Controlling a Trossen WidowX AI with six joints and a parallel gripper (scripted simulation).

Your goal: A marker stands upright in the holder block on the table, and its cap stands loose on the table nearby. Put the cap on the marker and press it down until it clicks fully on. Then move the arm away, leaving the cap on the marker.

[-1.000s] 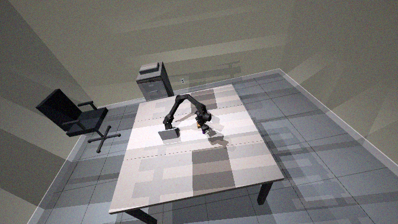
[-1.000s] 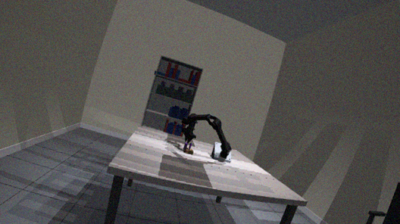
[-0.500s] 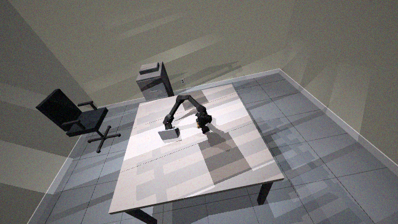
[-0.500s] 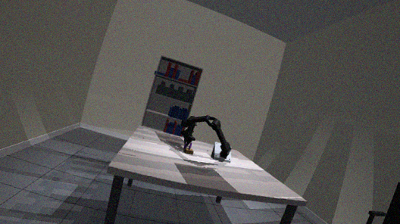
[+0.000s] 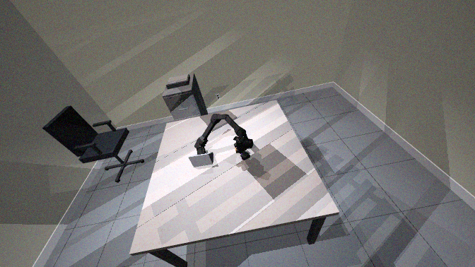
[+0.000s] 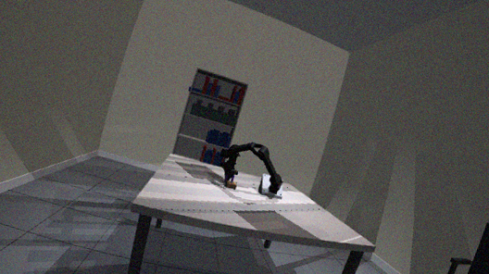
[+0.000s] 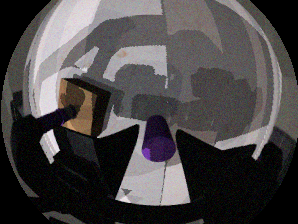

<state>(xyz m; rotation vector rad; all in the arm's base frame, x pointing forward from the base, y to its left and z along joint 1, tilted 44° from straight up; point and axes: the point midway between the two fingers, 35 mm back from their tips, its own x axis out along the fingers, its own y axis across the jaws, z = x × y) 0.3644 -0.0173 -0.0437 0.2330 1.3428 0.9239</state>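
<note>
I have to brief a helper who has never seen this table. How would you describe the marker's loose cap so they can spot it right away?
Start at the pale table and follow the black arm to its gripper. In the wrist view, the cap is the small purple cylinder standing between the two dark fingers. The other purple thing, the marker, pokes out of a tan holder block to one side, while the cap stands alone.
</note>
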